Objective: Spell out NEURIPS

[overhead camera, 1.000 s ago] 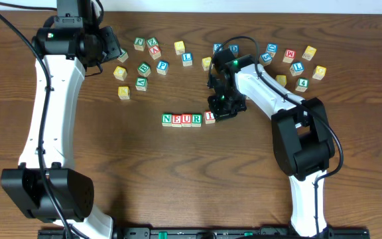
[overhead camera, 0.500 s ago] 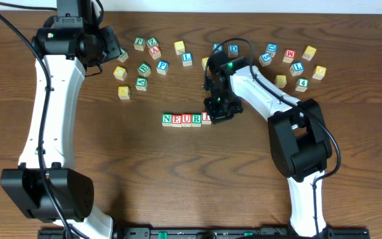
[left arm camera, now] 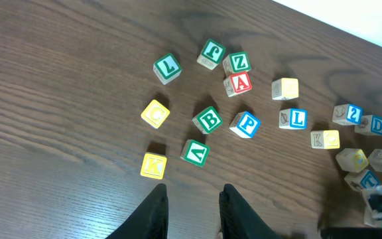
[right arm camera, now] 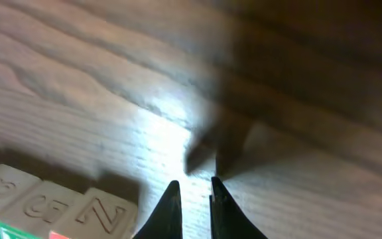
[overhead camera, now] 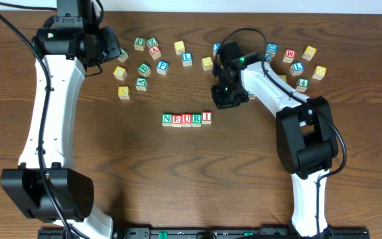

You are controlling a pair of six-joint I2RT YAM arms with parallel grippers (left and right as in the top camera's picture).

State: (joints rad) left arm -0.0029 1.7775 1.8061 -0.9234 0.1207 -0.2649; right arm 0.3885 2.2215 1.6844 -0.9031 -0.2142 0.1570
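NEURI row (overhead camera: 187, 119) sits mid-table, cubes touching. R gripper (right arm camera: 194, 186) hovers at 1 o'clock off the I (overhead camera: 207, 117), fingers a sliver apart, empty. L gripper (left arm camera: 192, 192) apart, empty. Blue P (overhead camera: 162, 66) loose at 11 o'clock of row.

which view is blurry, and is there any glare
Right wrist: soft focus, glare on the table ahead of the right end effector, dark shadow beyond; left wrist: sharp, blue P legible, bottom-right corner smeared; overhead: evenly lit, sharp.
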